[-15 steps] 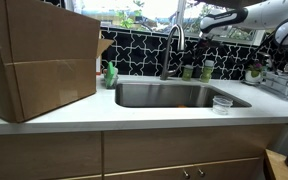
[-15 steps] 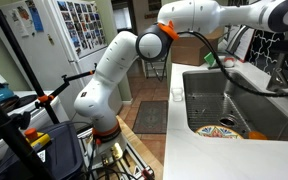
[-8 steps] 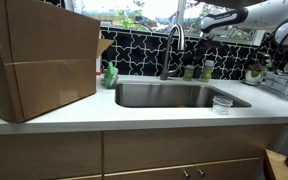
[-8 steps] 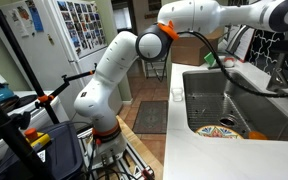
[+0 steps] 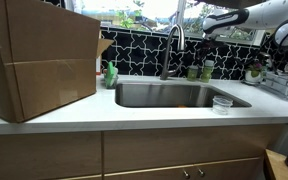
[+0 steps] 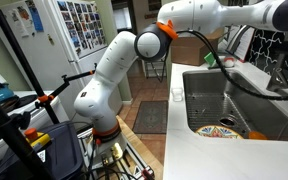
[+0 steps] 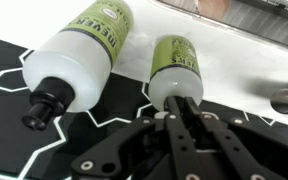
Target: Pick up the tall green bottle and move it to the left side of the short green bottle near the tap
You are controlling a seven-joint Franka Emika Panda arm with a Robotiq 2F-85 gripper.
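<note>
The tall green bottle [image 5: 207, 69], slim with a pale top, stands behind the sink, right of the tap [image 5: 171, 48]. The short green bottle [image 5: 192, 72] stands just beside it, between it and the tap. In the wrist view the short bottle [image 7: 174, 68] is under my gripper [image 7: 180, 108], whose two fingers are close together on its narrow pale top. The tall bottle [image 7: 82, 52] with a black cap stands to its left. In the first exterior view the gripper [image 5: 205, 40] [image 6: 206, 47] hangs straight over the bottles.
A large cardboard box [image 5: 39, 60] fills the counter beside the sink [image 5: 174, 96]. A bright green squeeze bottle [image 5: 111, 73] stands at the sink's corner. A clear plastic cup [image 5: 222, 103] stands near the front. A dish rack [image 5: 284, 82] is further along.
The arm has shifted very slightly above the bottles. The short bottle has moved right, toward the tall one.
</note>
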